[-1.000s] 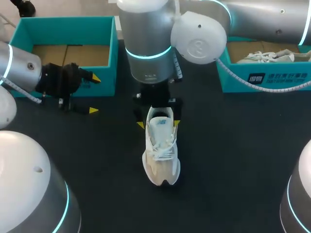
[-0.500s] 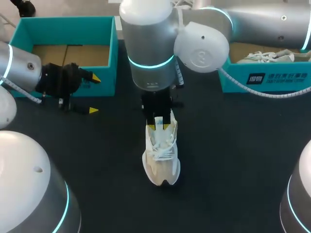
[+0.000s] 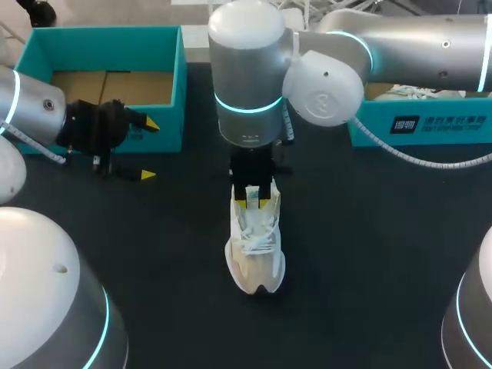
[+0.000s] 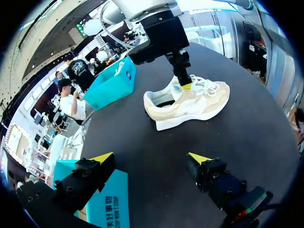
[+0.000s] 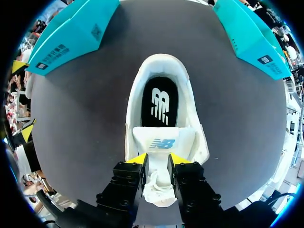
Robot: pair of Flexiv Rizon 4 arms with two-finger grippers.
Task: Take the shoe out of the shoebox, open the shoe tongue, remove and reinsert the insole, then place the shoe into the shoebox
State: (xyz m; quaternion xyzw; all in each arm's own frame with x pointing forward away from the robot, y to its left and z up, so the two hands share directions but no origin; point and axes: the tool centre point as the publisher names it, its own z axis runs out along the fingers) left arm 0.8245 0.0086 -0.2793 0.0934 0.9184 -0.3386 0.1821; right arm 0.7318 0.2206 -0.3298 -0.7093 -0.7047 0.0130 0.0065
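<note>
Over the shoe's throat at mid-table, R gripper (image 5: 158, 160) has its fingers drawn close, pinching the white tongue (image 5: 162, 141) from both sides, w/ the yellow tips at the tongue's edges. R wrist view only: looks straight down into the shoe (image 5: 164, 71) opening, black insole (image 5: 160, 102) w/ white logo lying flat inside, tongue stood up in front of it. Head view hides the insole under the R arm but shows the shoe upright on its sole on the dark table (image 3: 369, 254), toe toward the robot, laces showing, heel end under the gripper. L wrist view gives the side profile: cream/white sneaker, one yellow tip against the tongue. L gripper (image 4: 151, 159) spread wide, holding nothing, well apart from the shoe, just beside the L shoebox (image 3: 108, 37), teal w/ cardboard floor showing. R shoebox (image 3: 419, 123) on the opposite side holds a second shoe (image 3: 419, 91)
</note>
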